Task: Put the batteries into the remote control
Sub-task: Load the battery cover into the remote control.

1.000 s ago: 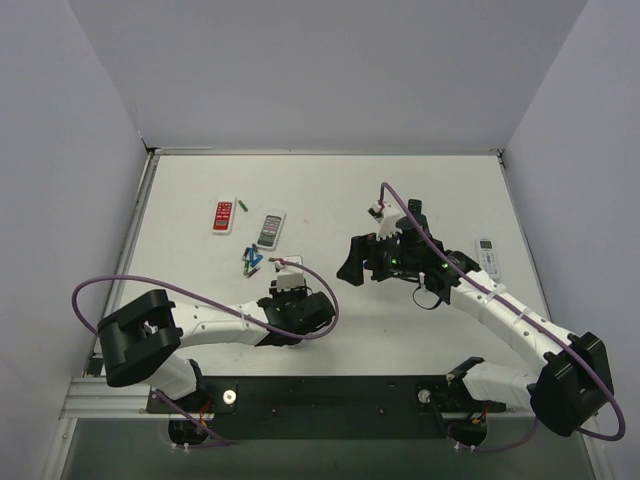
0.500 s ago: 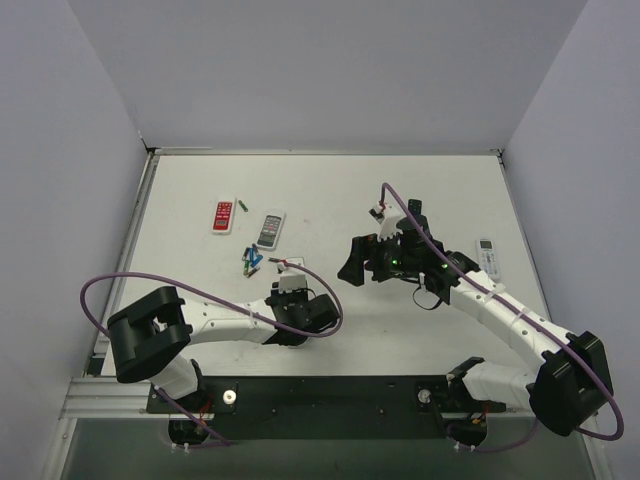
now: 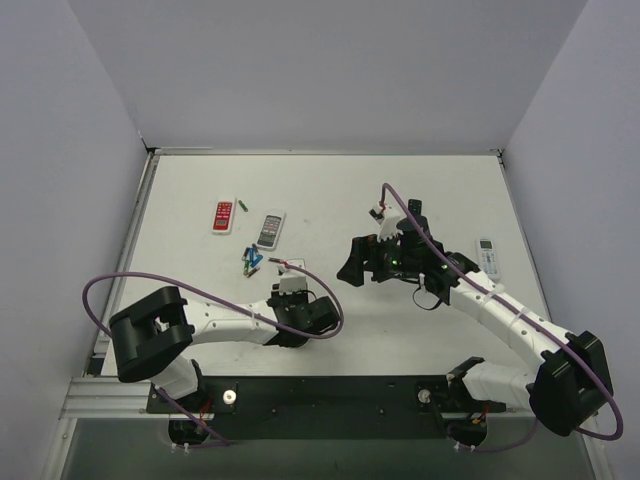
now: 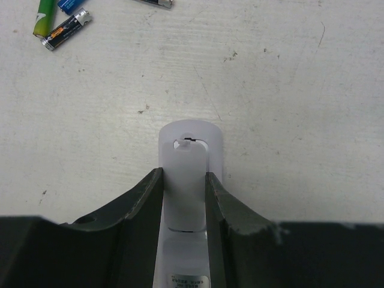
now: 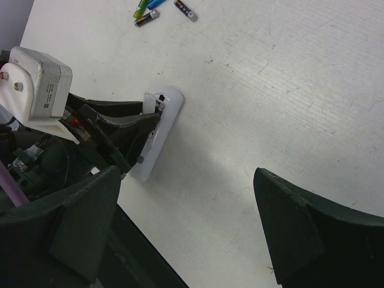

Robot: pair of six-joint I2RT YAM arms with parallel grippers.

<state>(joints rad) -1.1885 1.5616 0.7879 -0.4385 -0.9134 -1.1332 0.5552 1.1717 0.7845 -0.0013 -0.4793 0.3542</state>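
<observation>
The remote control [image 4: 191, 131], a slim white bar, lies back-up on the table with its rounded end pointing away from me. My left gripper [image 4: 185, 175] is shut on the narrow white battery cover [image 4: 185, 180] on its back, one dark finger on each side. In the top view this gripper [image 3: 290, 292] sits left of centre with the remote control [image 3: 291, 266] poking out ahead. Several batteries [image 4: 66, 27] lie loose ahead to the left, also seen from above as batteries [image 3: 251, 262]. My right gripper [image 5: 187, 180] hovers open to the right, and nothing is between its fingers.
A red remote [image 3: 223, 216] and a grey remote [image 3: 271, 229] lie at the back left, with a lone green battery [image 3: 243, 203] between them. A white remote with a display [image 3: 488, 257] lies at the right. The left arm's purple cable loops over the near left.
The left arm's rear link has swung a little to the right. The left gripper stays on the remote's cover. The right arm has not moved.
</observation>
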